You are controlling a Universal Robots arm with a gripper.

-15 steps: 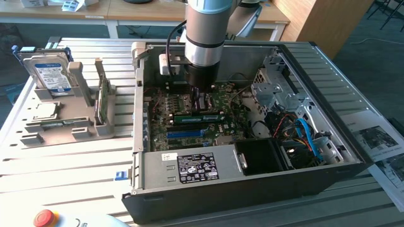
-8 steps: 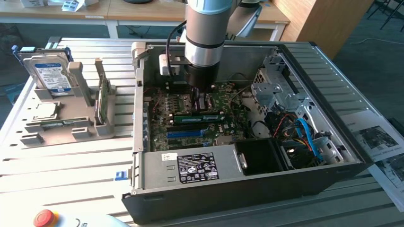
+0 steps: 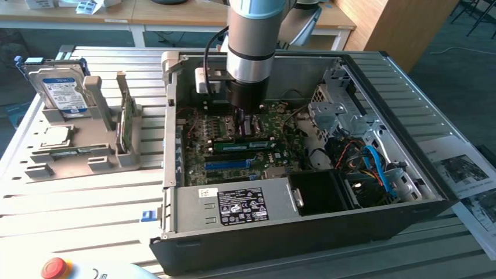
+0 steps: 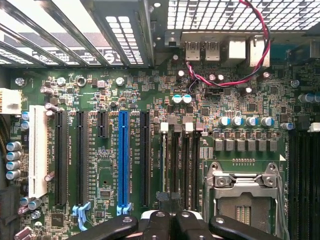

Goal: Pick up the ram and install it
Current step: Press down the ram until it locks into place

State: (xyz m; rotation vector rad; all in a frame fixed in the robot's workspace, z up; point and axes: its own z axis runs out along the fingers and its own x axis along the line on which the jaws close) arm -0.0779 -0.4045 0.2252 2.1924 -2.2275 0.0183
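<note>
arm (image 3: 252,40) inside computer case (image 3: 310,232), ram (image 3: 241,145) seated

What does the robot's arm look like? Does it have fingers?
The arm is a thick, round tube, shiny silver-grey with a black band and a black end section. A black cable runs alongside it. Its gripper has black fingers with small silver screws.

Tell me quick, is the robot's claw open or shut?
Gripper: shut, down over the motherboard; it holds nothing.
</note>
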